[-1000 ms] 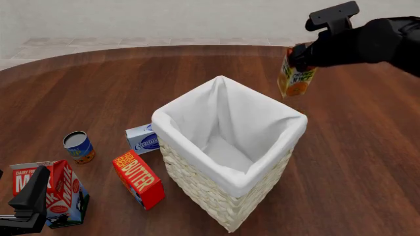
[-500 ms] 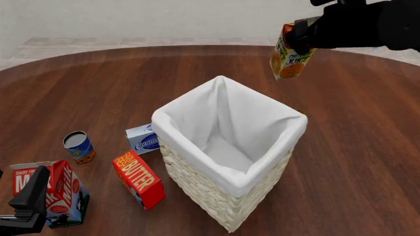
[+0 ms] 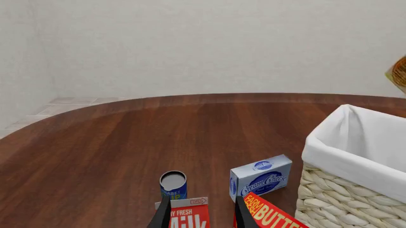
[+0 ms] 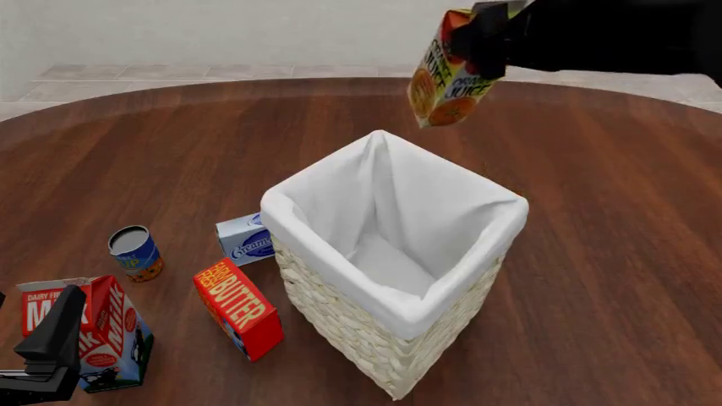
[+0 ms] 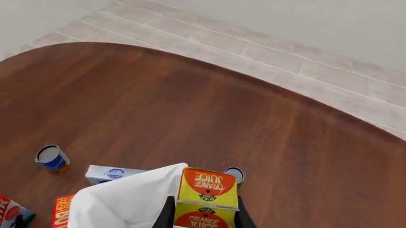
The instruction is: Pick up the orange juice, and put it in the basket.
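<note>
The orange juice (image 4: 444,80) is an orange-red carton with a yellow-green panel. It hangs tilted in the air above the far corner of the basket (image 4: 496,203). My right gripper (image 4: 483,38) is shut on the carton's top. In the right wrist view the carton (image 5: 207,189) sits between the fingers (image 5: 167,214), with the basket's white liner (image 5: 123,202) just below. The basket is tall, cream wicker and empty inside. My left gripper (image 4: 47,351) is open and empty at the near left, low by the milk carton; its fingers (image 3: 161,216) stand apart.
Left of the basket stand a red BUTTER box (image 4: 237,309), a blue-white cream cheese box (image 4: 246,239), a small can (image 4: 135,252) and a red-and-white Milk carton (image 4: 96,326). The dark wooden table (image 4: 609,279) is round, with a tiled floor beyond.
My right gripper has carried the orange juice up and to the left, from beside the basket's far right corner to above its far corner. The left arm has not moved.
</note>
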Controlling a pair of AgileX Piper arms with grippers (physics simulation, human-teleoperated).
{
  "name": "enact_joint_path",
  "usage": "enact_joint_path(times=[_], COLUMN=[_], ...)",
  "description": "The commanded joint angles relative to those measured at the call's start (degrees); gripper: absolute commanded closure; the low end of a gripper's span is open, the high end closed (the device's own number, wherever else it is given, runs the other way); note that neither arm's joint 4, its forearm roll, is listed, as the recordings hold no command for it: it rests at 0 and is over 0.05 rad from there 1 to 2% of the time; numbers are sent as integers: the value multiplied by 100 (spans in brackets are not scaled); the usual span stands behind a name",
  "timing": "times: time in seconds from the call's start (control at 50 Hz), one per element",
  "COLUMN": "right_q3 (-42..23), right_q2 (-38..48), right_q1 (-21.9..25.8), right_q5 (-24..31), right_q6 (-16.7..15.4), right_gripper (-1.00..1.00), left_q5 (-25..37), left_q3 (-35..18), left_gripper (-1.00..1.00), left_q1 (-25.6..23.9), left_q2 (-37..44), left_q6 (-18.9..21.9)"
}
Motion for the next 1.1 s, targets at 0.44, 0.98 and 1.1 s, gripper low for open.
enact_joint_path(times=[0.44,0.98,1.1], right_q3=[331,864,1054], right_q2=[-186,-42,-77], right_q1=[1098,1091,1128], right_q5=[58,203,163], right_q6=[712,513,585], right_gripper=[100,100,100], left_q5=[0,0,0], left_q3=[0,0,0], left_gripper=[-100,-100,-100], left_q1=[1,0,1], left_q2=[-2,0,-1], left_q6=[1,-1,0])
